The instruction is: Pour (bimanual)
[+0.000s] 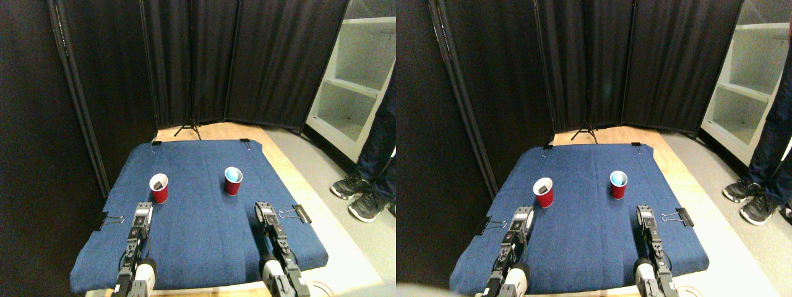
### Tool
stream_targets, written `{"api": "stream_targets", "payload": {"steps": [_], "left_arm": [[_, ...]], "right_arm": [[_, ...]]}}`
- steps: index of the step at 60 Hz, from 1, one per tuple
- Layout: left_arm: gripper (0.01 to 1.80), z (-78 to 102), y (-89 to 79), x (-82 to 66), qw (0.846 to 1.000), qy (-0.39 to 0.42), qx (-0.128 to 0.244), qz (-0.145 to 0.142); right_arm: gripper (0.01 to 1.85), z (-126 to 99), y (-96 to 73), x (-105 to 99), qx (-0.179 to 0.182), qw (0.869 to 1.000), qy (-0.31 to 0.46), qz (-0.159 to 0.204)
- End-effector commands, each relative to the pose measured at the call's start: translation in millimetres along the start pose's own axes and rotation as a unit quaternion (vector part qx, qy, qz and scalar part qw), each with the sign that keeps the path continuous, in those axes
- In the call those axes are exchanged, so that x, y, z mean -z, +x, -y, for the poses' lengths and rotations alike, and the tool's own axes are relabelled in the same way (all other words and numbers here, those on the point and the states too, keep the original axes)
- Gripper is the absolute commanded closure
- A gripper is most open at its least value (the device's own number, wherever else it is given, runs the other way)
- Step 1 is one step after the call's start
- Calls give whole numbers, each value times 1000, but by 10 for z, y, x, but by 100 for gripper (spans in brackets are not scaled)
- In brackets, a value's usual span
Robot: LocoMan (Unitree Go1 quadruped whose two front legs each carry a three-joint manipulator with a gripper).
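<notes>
Progress: not started, as I judge it; both cups stand upright on the counter [204,241], neither held
Left cup [159,188]: red, pale inside with something dark in it; left of centre on the blue cloth [198,204], just beyond the left gripper
Right cup [233,180]: red, blue inside; contents cannot tell; well apart from the left cup, a little further back
Left to do: grasp a cup in each gripper, lift, tip one over the other, set down; which cup pours cannot tell
Left gripper [143,211]: low over the cloth, pointing forward at the left cup, near it, not touching
Right gripper [265,211]: low over the cloth, short of the right cup and to its right, apart from it
Jaws: too small to read; open or closed cannot tell, either side
Clips [301,214]: binder clips at the cloth edges
Bystander: person's shoes [365,206] on the floor, right of the counter
</notes>
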Motion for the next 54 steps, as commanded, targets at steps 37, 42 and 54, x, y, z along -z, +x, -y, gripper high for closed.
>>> {"api": "stream_targets", "payload": {"steps": [37, 42, 54], "left_arm": [[103, 54, 99, -36, 997, -70, -2, 39], [102, 64, 121, -58, 993, -103, -5, 56], [98, 36, 166, -89, 977, -189, -24, 92]], "right_arm": [[121, -28, 31, -58, 7, 994, 101, 51], [121, -34, 75, -83, -8, 989, 132, 72], [117, -29, 160, -181, 3, 968, 236, 88]]}}
